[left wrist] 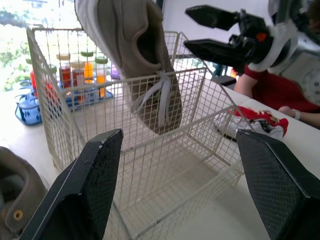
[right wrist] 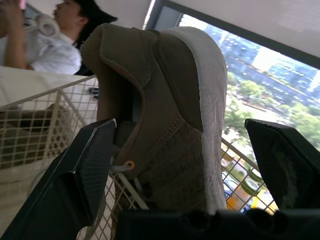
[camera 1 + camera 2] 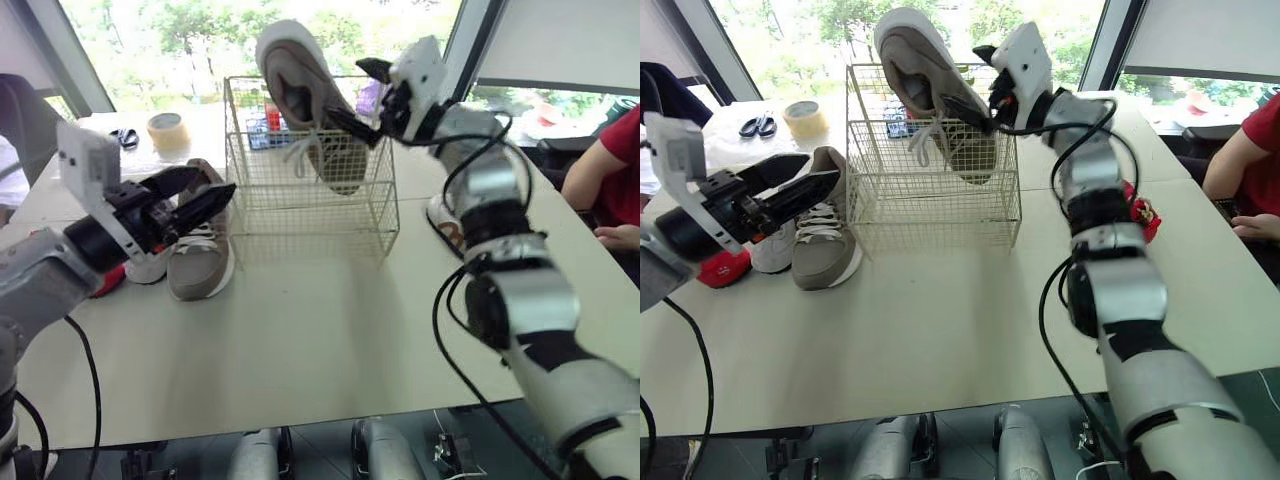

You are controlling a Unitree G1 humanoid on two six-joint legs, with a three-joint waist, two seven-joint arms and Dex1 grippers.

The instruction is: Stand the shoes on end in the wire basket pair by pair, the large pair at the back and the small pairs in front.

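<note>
At the far left a white shoe point(image 3: 148, 268) and a large tan shoe point(image 3: 200, 255) lie side by side on the tabletop point(image 3: 300, 340), soles down, not yet in the basket. Just above the tan shoe hovers the left gripper point(image 3: 218, 182), its fingers spread and holding nothing.

In the middle stands the wire basket point(image 3: 300, 215). The tan shoe's mate point(image 3: 300, 80) is in it, on end, toe down and heel up above the rim, leaning toward the left side. It seems to sit nearer the back wall than the front, though the angle makes that hard to judge.

The right gripper point(image 3: 342, 90) is at the shoe's open collar, fingers spread wide. In the right wrist view one finger lies against the collar and the other is well apart, so nothing is pinched. A small white shoe and a small red one lie on the tabletop just right of the basket.

The step in hand looks like placing the first shoe of the large pair, with the release made. The next move calls for lifting the right gripper clear without tipping the leaning shoe. The left gripper then has to close on the tan shoe below it and stand it beside its mate at the back.
</note>
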